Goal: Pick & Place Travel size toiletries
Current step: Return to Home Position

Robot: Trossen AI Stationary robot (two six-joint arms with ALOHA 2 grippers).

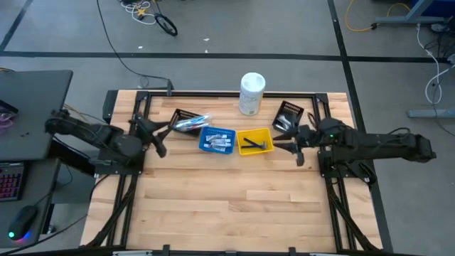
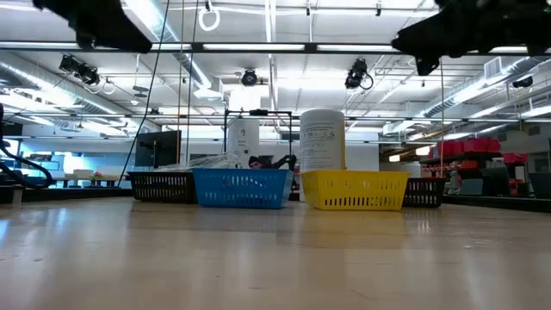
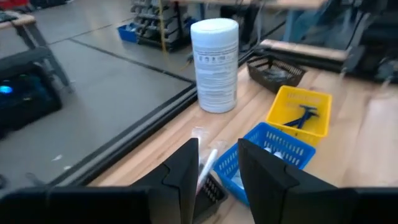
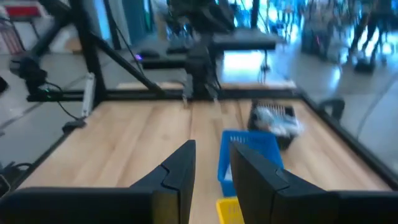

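Note:
Travel size toiletries lie in four small bins at the table's far middle. Pale wrapped toothbrushes (image 1: 192,122) fill the left black bin (image 1: 179,115). White tubes (image 1: 215,142) lie in the blue bin (image 1: 217,131). A dark razor (image 1: 252,145) lies in the yellow bin (image 1: 256,133). Small pale items (image 1: 283,123) sit in the right black bin (image 1: 291,109). My left gripper (image 1: 159,139) hangs open above the table left of the bins, its fingers (image 3: 186,165) holding nothing. My right gripper (image 1: 297,146) hangs open right of the yellow bin, also holding nothing (image 4: 212,152).
A large white canister (image 1: 251,93) stands upright at the table's far edge behind the bins. The near half of the wooden table (image 1: 234,206) lies bare. Dark frame rails (image 1: 334,206) run along both sides. A desk with a keyboard (image 1: 11,181) stands off the table's left.

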